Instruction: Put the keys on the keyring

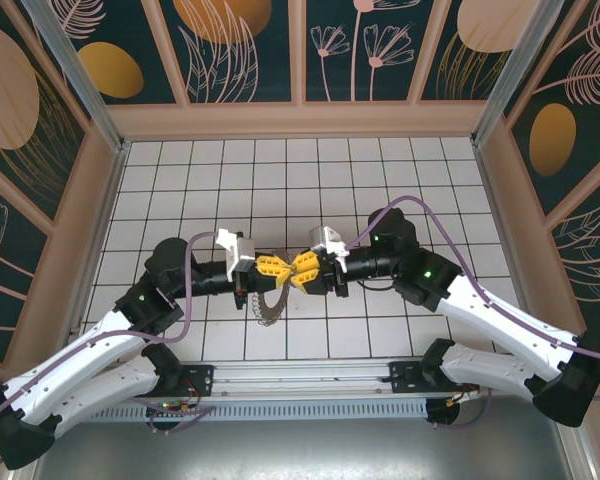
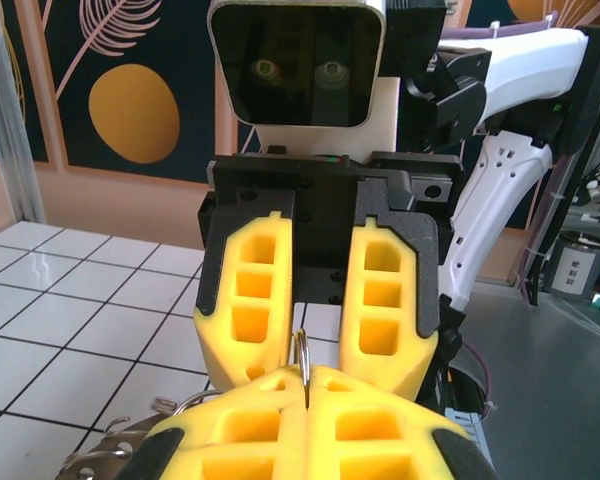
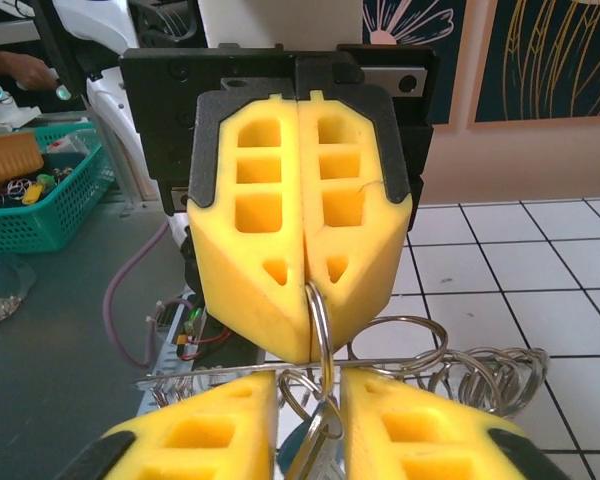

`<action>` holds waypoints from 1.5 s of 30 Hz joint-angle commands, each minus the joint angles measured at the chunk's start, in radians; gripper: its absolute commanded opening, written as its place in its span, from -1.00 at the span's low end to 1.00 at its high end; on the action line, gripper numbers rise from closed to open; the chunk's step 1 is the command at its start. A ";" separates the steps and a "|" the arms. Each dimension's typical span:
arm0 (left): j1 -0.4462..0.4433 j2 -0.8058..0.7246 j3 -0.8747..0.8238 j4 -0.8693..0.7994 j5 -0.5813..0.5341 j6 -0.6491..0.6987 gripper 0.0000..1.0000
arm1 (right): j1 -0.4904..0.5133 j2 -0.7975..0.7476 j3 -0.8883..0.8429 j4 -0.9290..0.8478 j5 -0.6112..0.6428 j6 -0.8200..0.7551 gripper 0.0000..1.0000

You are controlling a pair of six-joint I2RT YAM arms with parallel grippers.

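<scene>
Over the middle of the white tiled surface [image 1: 380, 180] both arms meet tip to tip. The left yellow foam-padded end effector [image 1: 282, 268] is squeezed tight on the flat grey washer-like keyring [image 1: 270, 303], pinching one of its thin wire loops [image 3: 320, 320], and the rest hangs off its tip. The right yellow end effector [image 1: 300, 270] has its fingers a bit apart around that loop. There's something bluish [image 3: 302, 450] in the gap, but I can't tell if it's the key.

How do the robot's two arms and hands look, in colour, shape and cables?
The left arm and right arm have white shells, black joints and a lilac cable each. The left hand and right hand carry chunky yellow fingers with square hollows, black-backed. A green light glows on the right arm.
</scene>
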 commanded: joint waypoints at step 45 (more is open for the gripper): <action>-0.005 -0.041 -0.015 0.184 0.072 -0.084 -1.00 | -0.044 -0.059 -0.119 0.375 -0.086 0.177 -0.58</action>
